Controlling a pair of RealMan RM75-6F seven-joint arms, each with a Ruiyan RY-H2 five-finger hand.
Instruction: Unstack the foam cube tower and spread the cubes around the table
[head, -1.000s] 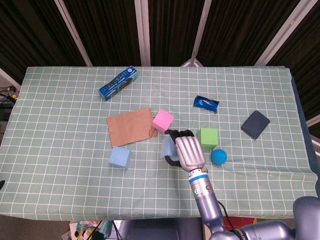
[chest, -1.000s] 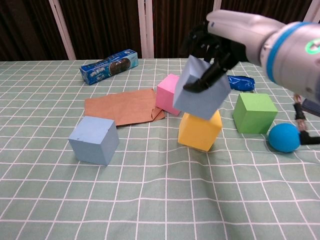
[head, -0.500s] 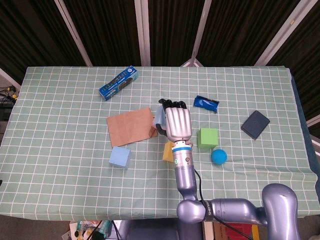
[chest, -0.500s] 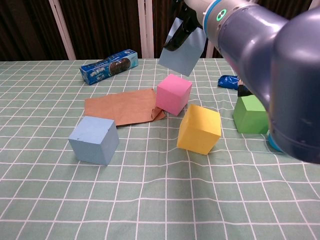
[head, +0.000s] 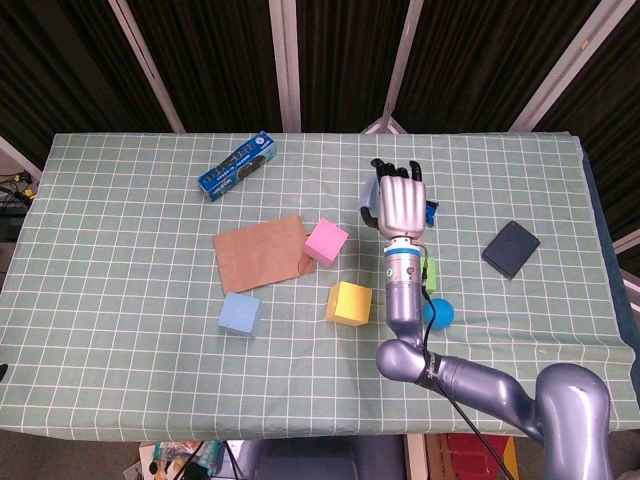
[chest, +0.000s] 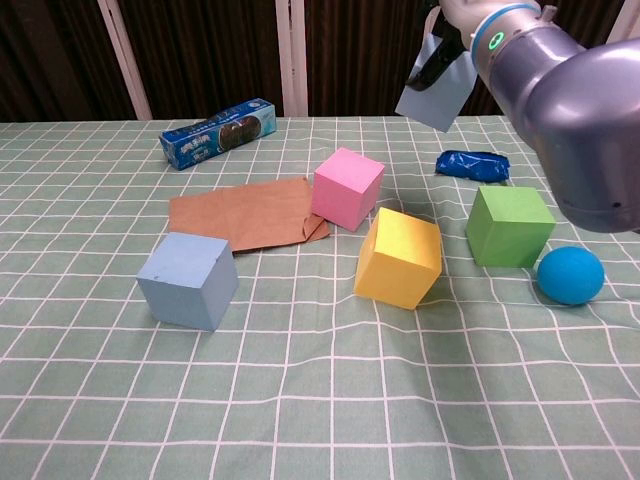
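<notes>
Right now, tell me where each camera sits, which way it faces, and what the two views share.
Head view: high above the near table edge, looking steeply down on the green checked table; shows the right arm reaching away and the right hand holding a grey-blue cube.
Chest view: low at the near edge, facing across the table toward the dark curtains; the right forearm fills the upper right, and the held grey-blue cube hangs aloft.
Shared: yellow cube, pink cube, cookie box.

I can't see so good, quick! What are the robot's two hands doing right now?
Right hand: holds a blue cube up in the air.
Left hand: not in either view.
</notes>
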